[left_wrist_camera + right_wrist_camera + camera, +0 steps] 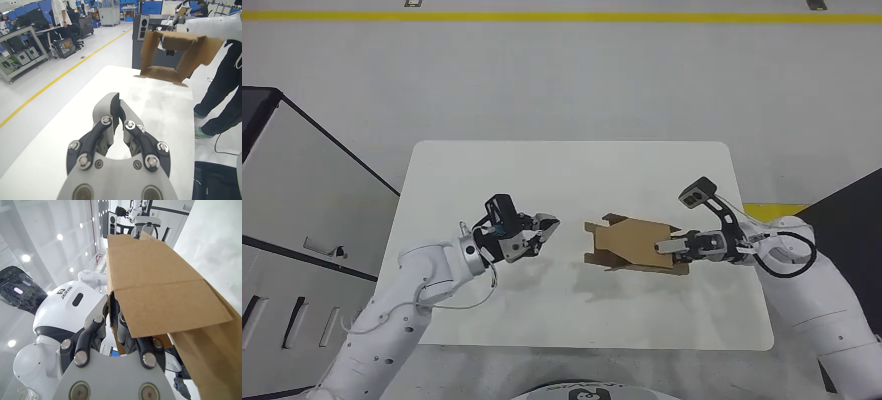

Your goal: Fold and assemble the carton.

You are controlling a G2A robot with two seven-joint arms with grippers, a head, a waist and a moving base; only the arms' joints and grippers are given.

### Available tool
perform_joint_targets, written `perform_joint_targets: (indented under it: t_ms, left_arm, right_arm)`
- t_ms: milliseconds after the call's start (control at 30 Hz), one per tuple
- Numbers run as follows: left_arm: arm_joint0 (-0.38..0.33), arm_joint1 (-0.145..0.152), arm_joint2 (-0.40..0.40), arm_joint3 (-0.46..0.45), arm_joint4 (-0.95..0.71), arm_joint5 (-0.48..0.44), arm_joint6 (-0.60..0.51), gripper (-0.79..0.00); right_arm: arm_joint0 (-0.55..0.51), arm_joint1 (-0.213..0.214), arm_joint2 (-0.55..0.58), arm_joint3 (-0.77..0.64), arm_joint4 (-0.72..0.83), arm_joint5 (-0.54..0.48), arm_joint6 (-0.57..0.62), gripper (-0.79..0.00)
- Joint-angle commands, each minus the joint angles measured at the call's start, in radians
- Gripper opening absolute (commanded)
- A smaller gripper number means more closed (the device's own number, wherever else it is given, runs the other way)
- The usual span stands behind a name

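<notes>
Your top camera looks straight down on the white worktop (642, 310) from well above both arms. Your left wrist camera sits close behind the left pincer (118, 106), facing along the worktop toward the carton (191, 55) farther off. Your right wrist camera tilts upward, close behind the right pincer (113, 311), with the carton right against it. All three views share the carton.
</notes>
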Motion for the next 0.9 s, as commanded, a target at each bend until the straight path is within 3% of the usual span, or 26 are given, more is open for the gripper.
perform_joint_targets:
  t_ms: [0, 367, 867]
  left_arm:
    - [0.001, 0.0, 0.008, 0.003, -0.002, -0.006, -0.005, -0.785]
    - [-0.054, -0.013, 0.111, 0.004, 0.013, -0.049, -0.008, -0.785]
    - [-0.123, -0.026, 0.18, 0.007, 0.018, -0.067, -0.019, -0.785]
  right_arm:
    - [-0.001, 0.0, -0.001, -0.001, 0.011, 0.0, 0.0, -0.785]
    - [0.018, 0.0, -0.021, 0.003, 0.025, 0.0, 0.0, -0.785]
    - [0.029, -0.004, -0.035, 0.03, 0.005, 0.0, 0.0, -0.785]
